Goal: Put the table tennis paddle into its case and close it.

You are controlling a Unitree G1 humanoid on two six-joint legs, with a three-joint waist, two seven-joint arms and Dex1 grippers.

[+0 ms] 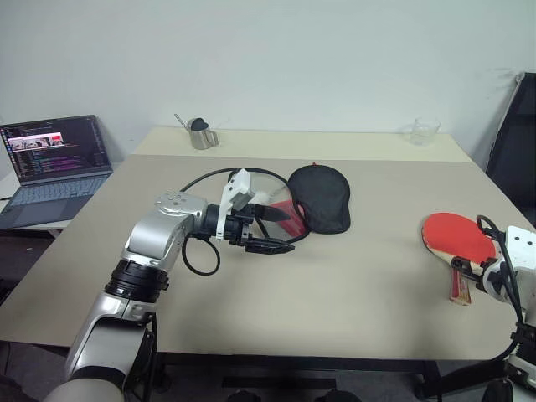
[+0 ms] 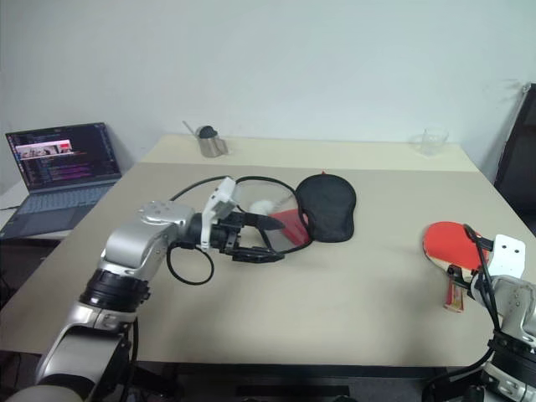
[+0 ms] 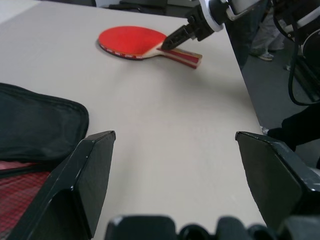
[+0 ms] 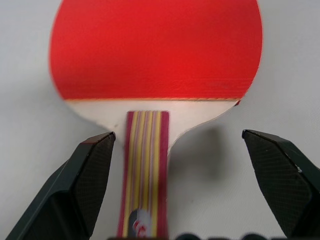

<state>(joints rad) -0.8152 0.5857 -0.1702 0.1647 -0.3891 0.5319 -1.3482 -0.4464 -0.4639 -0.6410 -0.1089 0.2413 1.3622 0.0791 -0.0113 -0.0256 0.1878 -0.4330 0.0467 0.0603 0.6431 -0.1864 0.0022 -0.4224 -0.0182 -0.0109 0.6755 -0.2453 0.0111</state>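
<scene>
The table tennis paddle [image 1: 456, 236] lies flat near the table's right edge, red face up, with its striped wood handle [image 4: 145, 170] pointing toward me. My right gripper [image 4: 176, 139] is open just above it, one finger on each side of the handle, touching nothing. The case [image 1: 320, 197] lies at the table's middle, black side up, with a red and mesh part [image 1: 289, 219] showing at its near left edge. My left gripper [image 1: 280, 230] is open beside that edge and points right across the table, with nothing between its fingers [image 3: 92, 170].
An open laptop [image 1: 54, 159] sits on a side desk at the left. A metal cup [image 1: 201, 134] and a clear glass cup [image 1: 424, 131] stand at the table's far side. A black chair [image 1: 515, 142] stands past the right edge.
</scene>
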